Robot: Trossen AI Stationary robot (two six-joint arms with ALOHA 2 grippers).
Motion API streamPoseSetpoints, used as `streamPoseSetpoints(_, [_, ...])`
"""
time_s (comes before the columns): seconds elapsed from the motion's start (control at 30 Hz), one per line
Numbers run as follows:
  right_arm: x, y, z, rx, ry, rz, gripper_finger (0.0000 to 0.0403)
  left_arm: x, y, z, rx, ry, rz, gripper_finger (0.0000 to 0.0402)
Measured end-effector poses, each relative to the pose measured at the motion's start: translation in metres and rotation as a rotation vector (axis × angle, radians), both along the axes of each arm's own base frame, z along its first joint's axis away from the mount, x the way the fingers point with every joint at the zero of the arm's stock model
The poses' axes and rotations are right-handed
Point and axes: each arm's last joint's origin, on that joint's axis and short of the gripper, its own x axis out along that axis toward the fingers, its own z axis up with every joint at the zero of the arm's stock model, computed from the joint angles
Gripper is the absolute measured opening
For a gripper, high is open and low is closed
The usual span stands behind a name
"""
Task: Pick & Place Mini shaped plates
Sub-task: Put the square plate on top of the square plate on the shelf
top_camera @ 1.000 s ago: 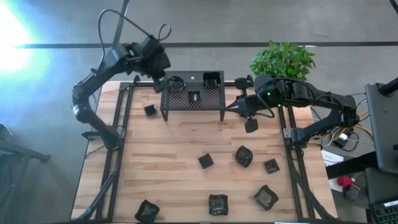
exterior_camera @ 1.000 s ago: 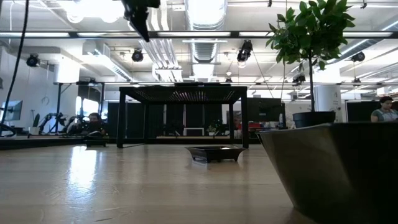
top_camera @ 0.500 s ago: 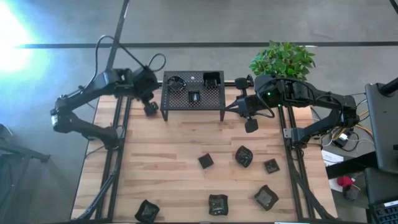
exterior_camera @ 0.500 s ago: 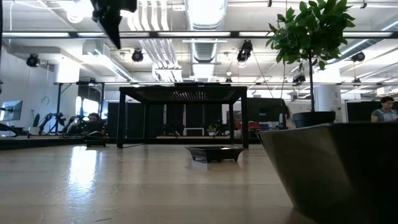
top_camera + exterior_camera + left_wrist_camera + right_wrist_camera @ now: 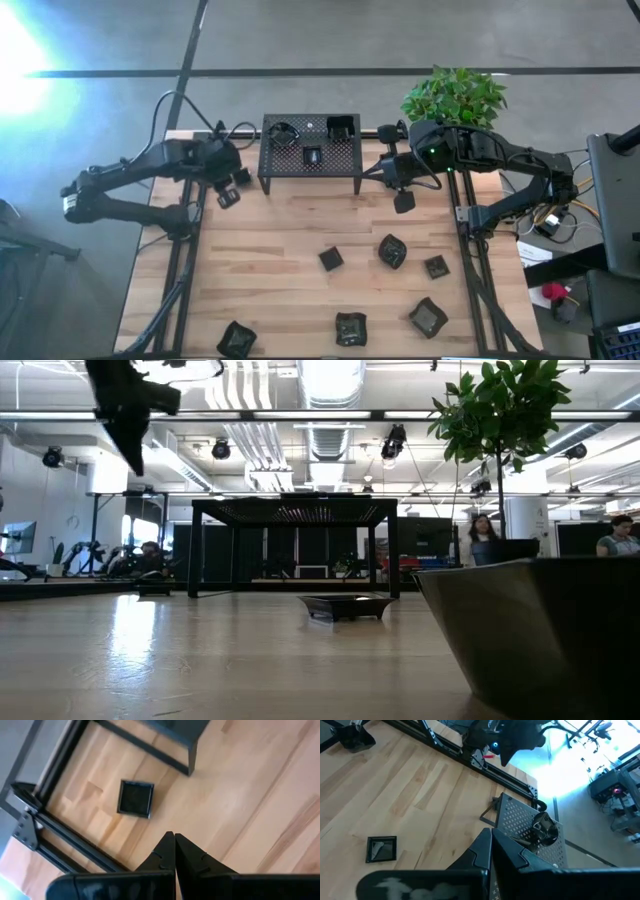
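In the high view, the near edge of the counter (image 5: 290, 300) carried three mini plates along the lower frame: one at lower left (image 5: 236, 338), one at lower centre (image 5: 350, 327) and one at lower right (image 5: 428, 316). Farther in, at mid-frame right of centre, lay three more plates (image 5: 331, 259), (image 5: 392, 251), (image 5: 435, 267), all apart from one another.

Beyond these, at the upper centre, stood the perforated rack (image 5: 310, 158), with three plates resting on its top. One square plate (image 5: 135, 798) lay on the counter near the rack's left leg, close to the left frame rail (image 5: 190, 240).

The left end effector (image 5: 229, 194) hung over the upper-left edge of the counter, fingers pressed together, holding nothing; the square plate lay just ahead of its tips in the left wrist view. The right end effector (image 5: 404, 200) waited to the right of the rack, fingers likewise together and empty. The potted plant (image 5: 455, 95) stood at the upper right, behind the right arm.

Risks, as a judgement:
- A descent with fingers together would push the square plate rather than straddle it.
- The frame rail and rack leg stood close by; a wide approach could strike either.
- The plate's low rim gave little purchase, so a shallow grip could let it slip.
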Motion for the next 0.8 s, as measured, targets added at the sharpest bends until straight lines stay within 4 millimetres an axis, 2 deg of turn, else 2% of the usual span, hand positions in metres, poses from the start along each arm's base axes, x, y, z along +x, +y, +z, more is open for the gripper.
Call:
streamPoseSetpoints(0.23, [0.000, 0.000, 0.000, -0.003, 0.000, 0.001, 0.0008, -0.012, -0.004, -0.034, -0.024, 0.050, 0.012, 0.0000])
streamPoseSetpoints(0.57, [0.000, 0.000, 0.000, -0.002, -0.001, 0.001, 0.0008, -0.013, -0.007, -0.079, -0.069, 0.002, -0.015, 0.0000])
streamPoseSetpoints(0.8, [0.000, 0.000, 0.000, -0.003, -0.002, 0.002, 0.0008, -0.009, -0.005, -0.079, -0.060, -0.014, -0.019, 0.0000])
